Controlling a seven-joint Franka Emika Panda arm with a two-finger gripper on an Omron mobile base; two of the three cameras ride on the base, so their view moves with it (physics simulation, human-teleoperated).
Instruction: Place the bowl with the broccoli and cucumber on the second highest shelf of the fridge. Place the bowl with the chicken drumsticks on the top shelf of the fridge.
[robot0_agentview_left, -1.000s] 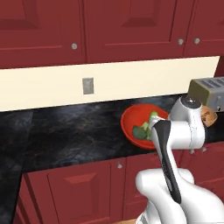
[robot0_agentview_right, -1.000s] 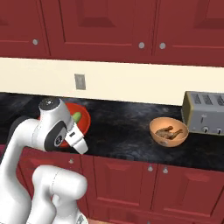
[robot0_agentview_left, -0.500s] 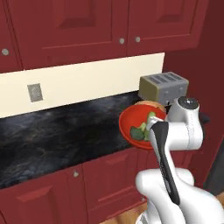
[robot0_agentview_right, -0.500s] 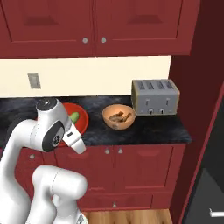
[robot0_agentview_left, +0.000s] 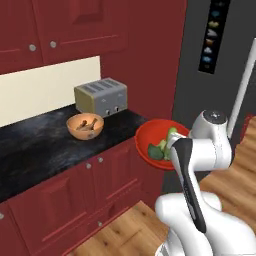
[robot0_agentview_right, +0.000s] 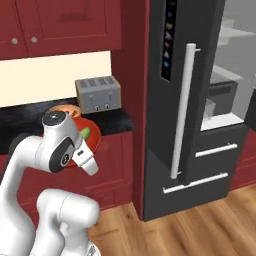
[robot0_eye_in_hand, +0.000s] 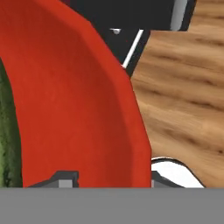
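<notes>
Altogether two bowls are in sight: the red bowl with the broccoli and cucumber (robot0_agentview_left: 152, 145) is held up off the worktop (robot0_agentview_left: 45, 145), out over the wooden floor (robot0_agentview_left: 125, 235) and in front of the arm's wrist, while the orange bowl with the chicken drumsticks (robot0_agentview_left: 85, 126) sits on the black worktop just in front of the one silver toaster (robot0_agentview_left: 101, 96). Green pieces — the broccoli and cucumber (robot0_agentview_left: 161, 148) — lie against the red bowl's near wall; I cannot count them surely. The hand view shows what the others hide: the gripper (robot0_eye_in_hand: 107, 177) has one dark tip on each side of the red wall, so the jaws are clamped on the bowl's rim. The right base view alone takes in the fridge (robot0_agentview_right: 200, 115) down to the floor — dark front, one long silver handle (robot0_agentview_right: 182, 111), its right side open on a pale interior; individual shelves there are too blurred to tell apart. The left base view gives a strip of the fridge with a column of small icons.
</notes>
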